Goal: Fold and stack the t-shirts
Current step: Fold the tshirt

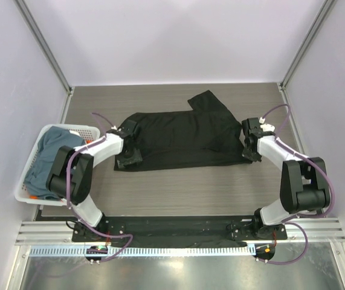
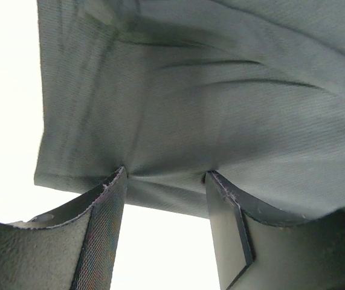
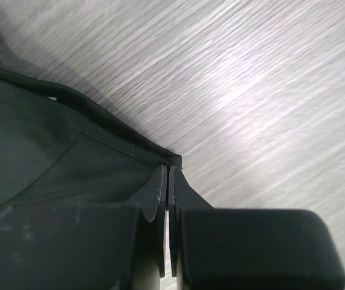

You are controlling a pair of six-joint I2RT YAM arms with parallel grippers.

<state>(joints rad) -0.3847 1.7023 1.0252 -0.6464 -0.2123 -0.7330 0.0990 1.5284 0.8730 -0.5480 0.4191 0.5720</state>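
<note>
Top view, left to right. A white lattice basket [image 1: 80,129] stands at the left edge of the bench [image 1: 178,187] and holds a crumpled blue-grey t-shirt [image 1: 51,154]. The left arm reaches from the near edge toward the middle, and the left end effector [image 1: 127,158] rests on the near-left corner of the black t-shirt [image 1: 181,139]. This shirt lies flat across the centre of the bench, well clear of the near edge, with one sleeve [image 1: 208,103] pointing toward the far edge. The right end effector [image 1: 249,154] sits at the shirt's near-right corner, toward the right edge of the bench.

Left wrist view. The left end effector [image 2: 166,174] is moderately wide. Its two fingertips [image 2: 119,176] touch the hem of the black t-shirt [image 2: 220,109], and the cloth puckers between them; no cloth is clamped.

Right wrist view. The right end effector [image 3: 169,168] is closed to a thin slit, gripping the hemmed corner of the black t-shirt [image 3: 39,157]. Bare wood-grain bench [image 3: 251,90] lies beside and beyond that corner.
</note>
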